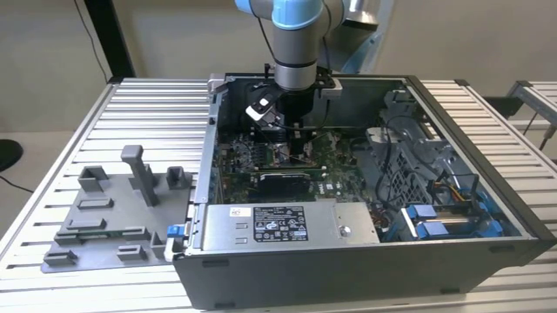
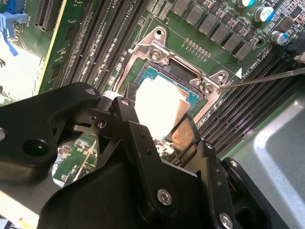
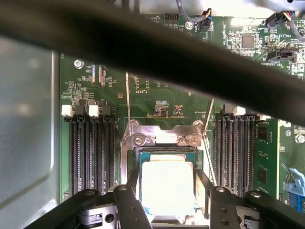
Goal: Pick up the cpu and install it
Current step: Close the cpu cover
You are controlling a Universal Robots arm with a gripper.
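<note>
- Well off to the exterior view's left of the socket (image 3: 143,139), a grey parts tray (image 1: 104,222) sits on the slatted table (image 1: 148,117), outside the computer case (image 1: 348,274).
- Banks of memory slots (image 3: 90,152) run along both flanks of the socket, parallel to its sides.
- The gripper (image 1: 296,140) hangs straight down over the socket, deep inside the case. Its two black fingers (image 3: 133,179) are drawn in against opposite edges of the cpu (image 3: 167,186), clamped on it.
- The cpu lies flat within the socket's metal frame, its silver top facing up.
- Glare washes out that top, so it may be fully seated or held just clear of the contacts; I cannot tell which.
- The deciding relation is that the chip sits directly below the wrist, between the fingers. It is slightly rectangular, with its long axis parallel to the memory slots, and its edges run parallel to the frame, so it looks lined up with the socket rather than skewed.
- To the exterior view's right of the socket stands a drive cage (image 1: 435,222) with blue fittings.
</note>
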